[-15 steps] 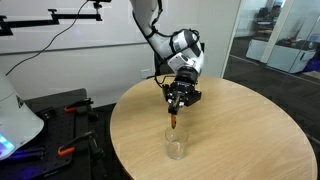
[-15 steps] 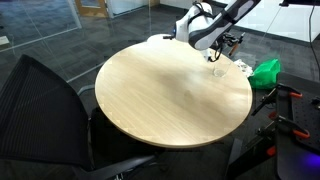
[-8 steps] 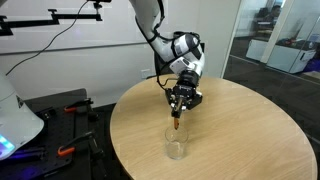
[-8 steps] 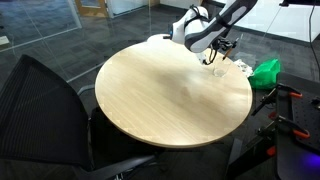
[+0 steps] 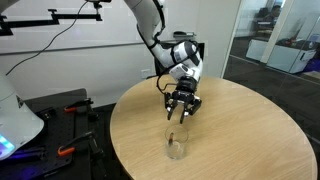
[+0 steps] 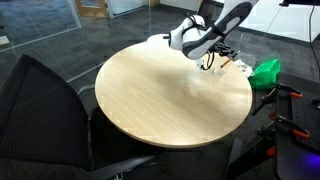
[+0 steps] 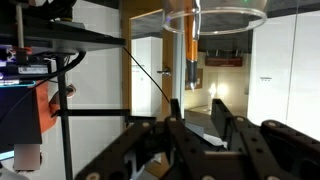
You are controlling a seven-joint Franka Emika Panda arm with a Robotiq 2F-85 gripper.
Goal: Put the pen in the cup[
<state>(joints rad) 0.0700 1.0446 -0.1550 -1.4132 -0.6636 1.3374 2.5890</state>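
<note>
The clear cup (image 5: 176, 148) stands on the round wooden table near its edge. It also shows in an exterior view (image 6: 217, 69) and fills the top of the wrist view (image 7: 228, 30). The pen (image 7: 191, 55), dark with an orange-red part, stands inside the cup; in an exterior view it shows as a small dark mark (image 5: 172, 137) at the cup's rim. My gripper (image 5: 180, 112) hangs just above the cup, fingers apart and empty. It shows in both exterior views (image 6: 211, 62), and its black fingers frame the wrist view (image 7: 198, 108).
The round table (image 5: 245, 130) takes up about a third or less of both exterior views (image 6: 160, 95). A black mesh chair (image 6: 50, 110) stands at one side. A green object (image 6: 266, 71) lies beyond the table edge near the cup. A white machine (image 5: 15, 120) stands off the table.
The gripper held the pen above the cup before. Now its fingers have opened and the pen has dropped into the cup. The arm has shifted slightly.
</note>
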